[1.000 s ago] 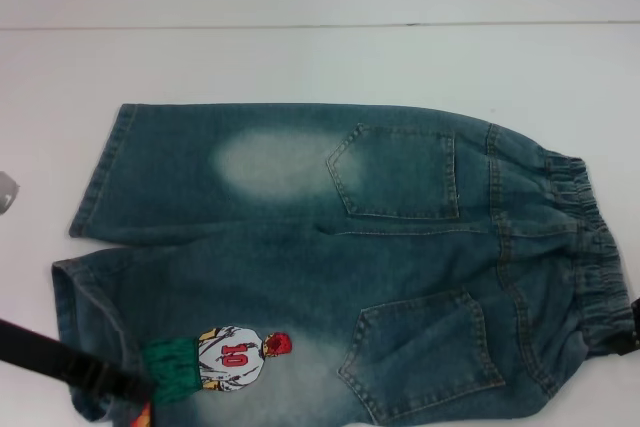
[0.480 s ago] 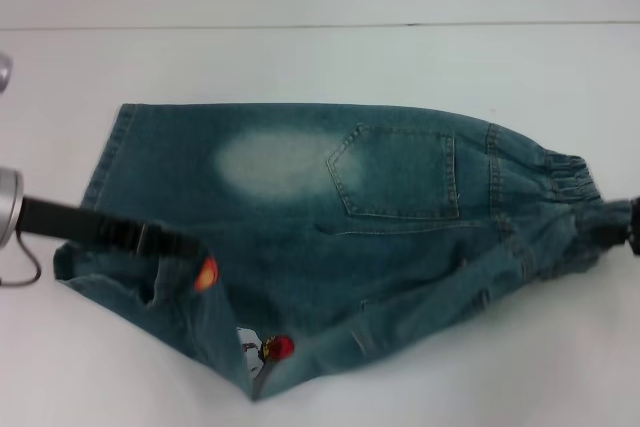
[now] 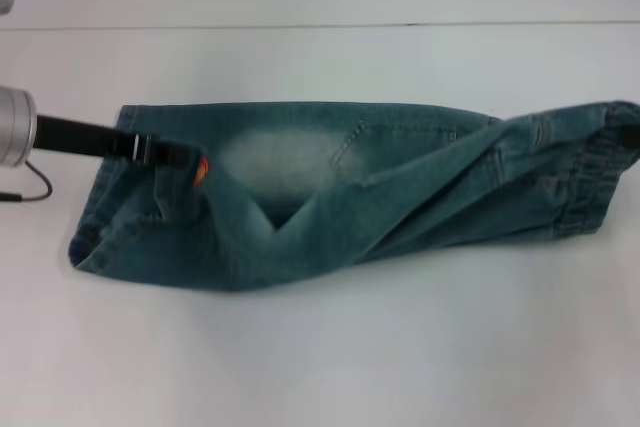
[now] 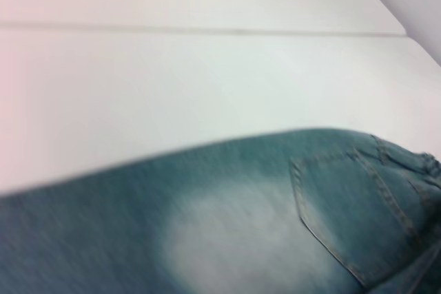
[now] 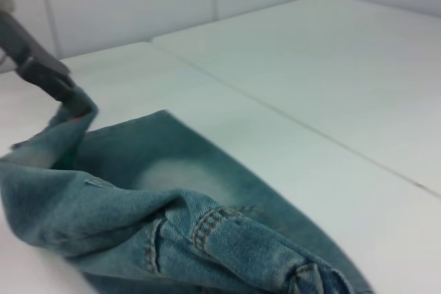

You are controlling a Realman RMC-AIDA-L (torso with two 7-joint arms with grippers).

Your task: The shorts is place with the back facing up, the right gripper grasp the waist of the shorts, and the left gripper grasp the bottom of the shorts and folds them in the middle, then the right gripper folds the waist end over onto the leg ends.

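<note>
Folded lengthwise on the tabletop (image 3: 320, 347), the shorts (image 3: 330, 197) with one back pocket and the player print hidden under the upper layer. Of the orange ball print (image 3: 203, 171) only a sliver visible. Right pincer cut off at the head view's right edge, near the waist of the shorts (image 3: 590, 172). Left wrist view blurred, denim cropped at its edges.

A white table (image 3: 330, 347) carries the folded denim shorts (image 3: 330, 197).
</note>
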